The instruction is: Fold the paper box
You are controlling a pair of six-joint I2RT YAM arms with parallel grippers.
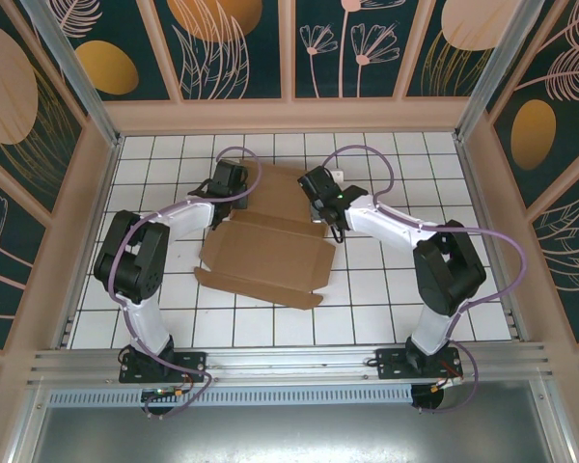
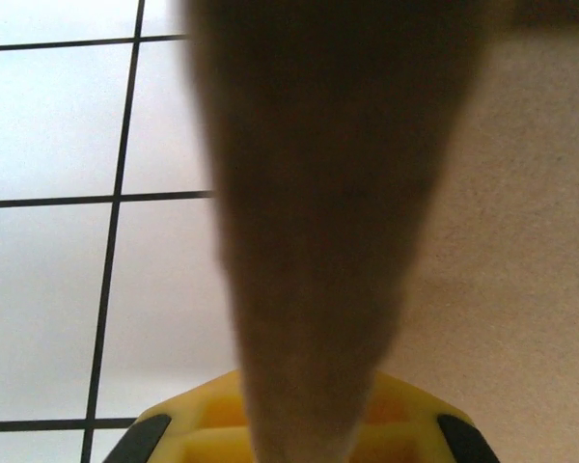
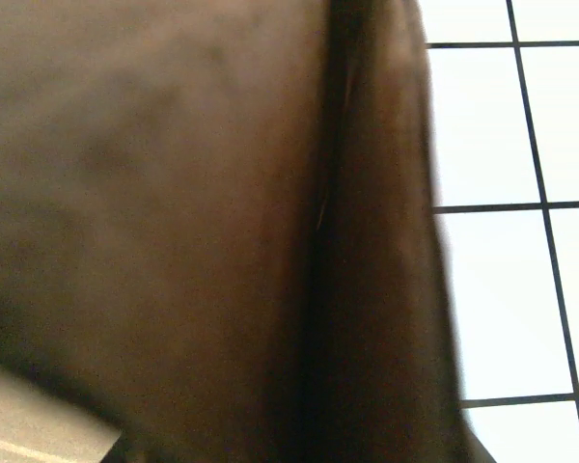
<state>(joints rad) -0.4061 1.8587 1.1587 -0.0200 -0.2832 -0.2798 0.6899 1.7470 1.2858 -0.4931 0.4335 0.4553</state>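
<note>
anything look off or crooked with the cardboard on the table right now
Nothing looks spilled or visibly torn. The plain brown cardboard mailer sheet lies askew on the white tiled table: its near edge runs diagonally across the tile lines instead of parallel to them.

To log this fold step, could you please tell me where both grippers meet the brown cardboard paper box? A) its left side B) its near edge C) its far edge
C: from above, the left gripper and right gripper sit at the far edge of the brown cardboard paper box.
</note>
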